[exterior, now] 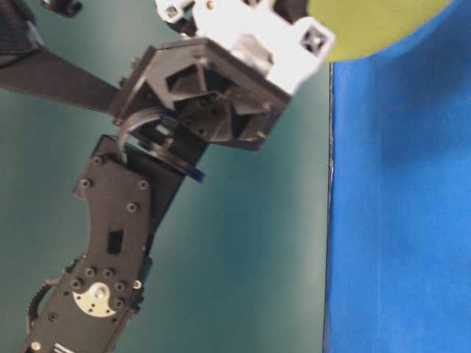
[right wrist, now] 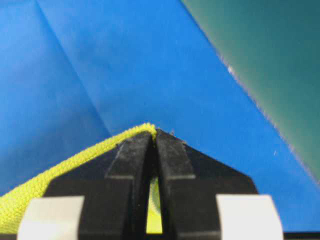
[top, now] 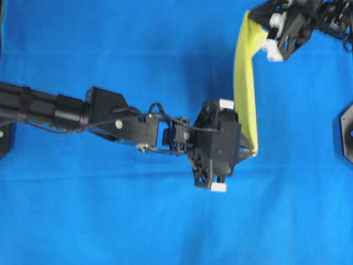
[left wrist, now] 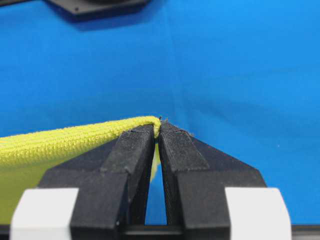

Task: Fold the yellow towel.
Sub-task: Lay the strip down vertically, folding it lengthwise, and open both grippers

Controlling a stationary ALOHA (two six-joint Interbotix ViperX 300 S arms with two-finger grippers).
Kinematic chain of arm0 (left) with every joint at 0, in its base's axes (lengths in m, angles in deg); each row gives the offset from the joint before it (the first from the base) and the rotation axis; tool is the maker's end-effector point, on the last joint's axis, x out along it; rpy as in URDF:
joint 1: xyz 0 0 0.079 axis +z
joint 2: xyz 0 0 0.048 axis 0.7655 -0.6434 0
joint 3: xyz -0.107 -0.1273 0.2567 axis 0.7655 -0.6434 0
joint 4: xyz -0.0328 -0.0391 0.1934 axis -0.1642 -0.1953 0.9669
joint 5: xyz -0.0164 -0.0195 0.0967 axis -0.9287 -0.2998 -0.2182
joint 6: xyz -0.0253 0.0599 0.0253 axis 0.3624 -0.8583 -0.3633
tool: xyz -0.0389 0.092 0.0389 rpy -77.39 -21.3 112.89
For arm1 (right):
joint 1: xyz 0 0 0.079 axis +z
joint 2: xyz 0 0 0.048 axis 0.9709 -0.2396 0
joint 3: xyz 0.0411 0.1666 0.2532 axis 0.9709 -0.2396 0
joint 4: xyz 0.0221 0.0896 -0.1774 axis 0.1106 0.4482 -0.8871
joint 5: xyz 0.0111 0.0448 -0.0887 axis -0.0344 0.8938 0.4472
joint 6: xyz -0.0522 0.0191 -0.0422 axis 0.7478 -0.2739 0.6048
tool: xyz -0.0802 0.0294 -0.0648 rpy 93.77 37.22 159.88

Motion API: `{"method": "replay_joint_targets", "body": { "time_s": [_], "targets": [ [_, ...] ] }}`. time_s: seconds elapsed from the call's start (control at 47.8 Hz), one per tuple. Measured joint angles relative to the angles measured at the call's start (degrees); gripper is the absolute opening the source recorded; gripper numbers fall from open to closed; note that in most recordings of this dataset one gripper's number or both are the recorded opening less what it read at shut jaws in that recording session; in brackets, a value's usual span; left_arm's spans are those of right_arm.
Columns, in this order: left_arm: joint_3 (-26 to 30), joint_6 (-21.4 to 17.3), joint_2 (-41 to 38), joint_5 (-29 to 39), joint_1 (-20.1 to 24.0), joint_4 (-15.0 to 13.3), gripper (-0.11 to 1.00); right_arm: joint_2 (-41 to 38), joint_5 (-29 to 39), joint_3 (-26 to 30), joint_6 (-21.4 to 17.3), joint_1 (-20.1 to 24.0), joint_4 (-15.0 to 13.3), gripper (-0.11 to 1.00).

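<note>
A: Working across from the left in the overhead view: the left gripper (top: 243,150) sits near the middle of the blue cloth (top: 110,221), its fingers (left wrist: 134,150) pressed together on one corner of the yellow towel (top: 244,94); its wrist view shows the hem pinched right at the tips.

B: And further right?

A: The towel runs as a narrow band from that corner up to the top right, where the right gripper (top: 263,34) has its fingers (right wrist: 131,155) clamped on another corner; so the cloth hangs between the two, seemingly lifted off the blue cloth, though I cannot tell whether its lower edge touches.

B: How do you judge it will handle?

A: Light and limp, I'd say; it sags and bows between the grips rather than holding a line; the surface is a fine nap, which should give the pads good purchase, so slipping looks unlikely.

B: Where would you hold it?

A: At the corners, on the stitched hem, as now; that edge looks firmer than the middle; a grip mid-panel would probably bunch the cloth and spoil a clean fold.
</note>
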Motion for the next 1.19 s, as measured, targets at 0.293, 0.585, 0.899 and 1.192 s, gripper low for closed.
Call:
{"method": "replay_joint_targets", "body": {
  "time_s": [0.293,0.585,0.899,1.192],
  "targets": [
    [-13.3,1.1,4.3,-0.5,-0.7,-0.1,0.03,-14.4,-4.8,7.1,-0.2,3.6,0.0,0.02],
    [-23.4,1.1,8.7,-1.2,-1.9,-0.3,0.03,-24.9,-5.1,14.9,-0.2,6.3,-0.1,0.02],
    [-26.0,1.1,10.1,-2.4,-1.8,-0.3,0.03,-25.9,-5.4,15.8,-0.2,6.4,0.0,0.03],
    [-26.0,1.0,10.1,-2.3,-1.8,-0.3,0.05,-25.9,-5.4,15.8,-0.2,6.5,0.0,0.05]
  ]
}}
